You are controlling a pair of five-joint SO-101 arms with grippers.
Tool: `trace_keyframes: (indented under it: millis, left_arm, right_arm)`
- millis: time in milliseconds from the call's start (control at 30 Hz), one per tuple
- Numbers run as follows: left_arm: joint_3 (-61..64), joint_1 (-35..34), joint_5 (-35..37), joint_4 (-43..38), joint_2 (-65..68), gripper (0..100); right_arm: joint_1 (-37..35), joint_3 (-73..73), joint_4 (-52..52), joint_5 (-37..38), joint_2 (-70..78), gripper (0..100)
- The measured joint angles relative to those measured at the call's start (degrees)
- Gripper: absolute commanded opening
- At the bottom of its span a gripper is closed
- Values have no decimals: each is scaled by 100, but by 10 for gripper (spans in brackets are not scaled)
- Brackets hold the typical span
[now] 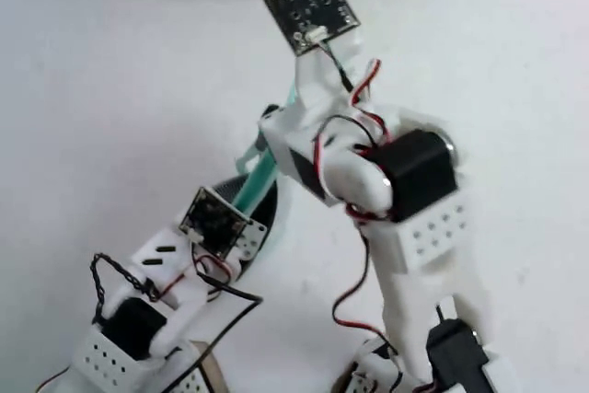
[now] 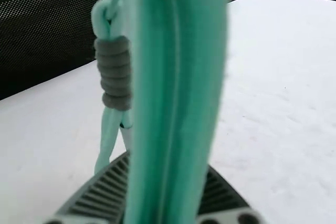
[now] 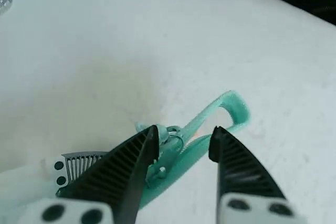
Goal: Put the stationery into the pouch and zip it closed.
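Two grippers meet at the teal pouch (image 1: pixel 264 165), which stands on edge on the white table (image 1: pixel 110 89). The left gripper (image 1: pixel 248 195) looks clamped on one end of the pouch. The right gripper (image 3: pixel 184 132) is half open and holds nothing, its jaws straddling the zipper pull (image 3: pixel 170 137) on the pouch's upper edge. It should probably close squarely on that pull, not on the strap loop (image 3: pixel 233 108) beyond the pouch. The draw should run straight along the zipper, with the left clamp as anchor. Whether the stationery is inside cannot be told.
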Motion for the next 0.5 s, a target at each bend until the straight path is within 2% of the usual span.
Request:
trace_keyframes:
  millis: [200,500]
  left_arm:
    - [0,0,0,0,0,23]
    - [0,0,0,0,0,23]
  right_arm:
    - [-97,334,-53,0,-9,15]
    - [-132,352,-35,229,-79,18]
